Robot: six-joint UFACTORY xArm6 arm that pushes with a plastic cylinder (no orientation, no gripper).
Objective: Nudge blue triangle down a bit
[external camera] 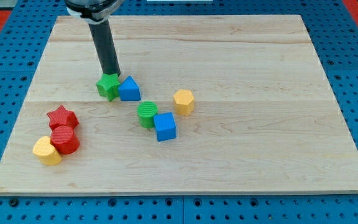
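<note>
The table (229, 50) is a pale wooden board. A green star (108, 85) sits touching a blue triangle (129, 89) near the view's upper left. Toward the middle, a green cylinder (146, 114) touches a blue cube (165, 126), with a yellow hexagon (183, 101) just beside them. At the lower left cluster a red star (62, 117), a red cylinder (64, 139) and a yellow block (46, 150).

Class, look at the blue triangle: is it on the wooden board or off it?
On. The blue triangle rests on the wooden board, well inside its edges, touching the green star; my tip sits just above the star.
</note>
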